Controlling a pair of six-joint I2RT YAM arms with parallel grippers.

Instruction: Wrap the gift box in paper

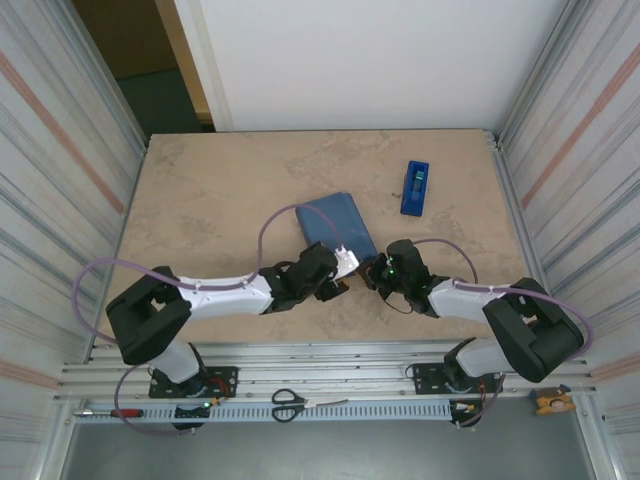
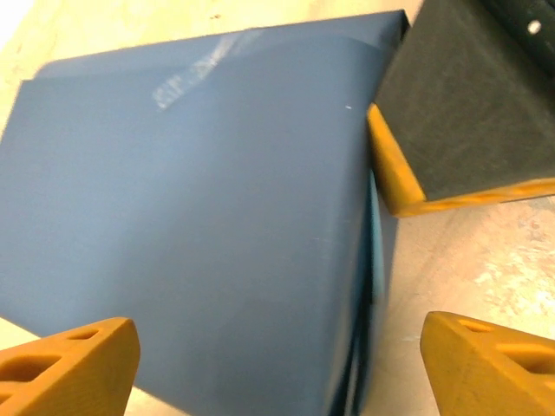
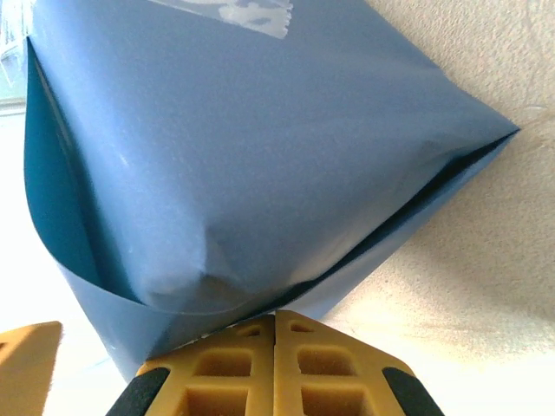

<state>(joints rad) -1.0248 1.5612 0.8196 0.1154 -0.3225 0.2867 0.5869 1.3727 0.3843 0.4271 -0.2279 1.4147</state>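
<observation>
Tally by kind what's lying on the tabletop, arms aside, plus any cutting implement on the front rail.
Parcel in blue paper: 1
Tape dispenser: 1
Scissors: 1
Total: 3

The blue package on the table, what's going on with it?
Two robot arms are gift wrapping. The paper is folded into a parcel, with a strip of tape across its seam. The left gripper holds its jaws open over the parcel's near end; the right gripper, jaws shut, has its tips against the loose end fold. A tape dispenser sits farther back.
</observation>
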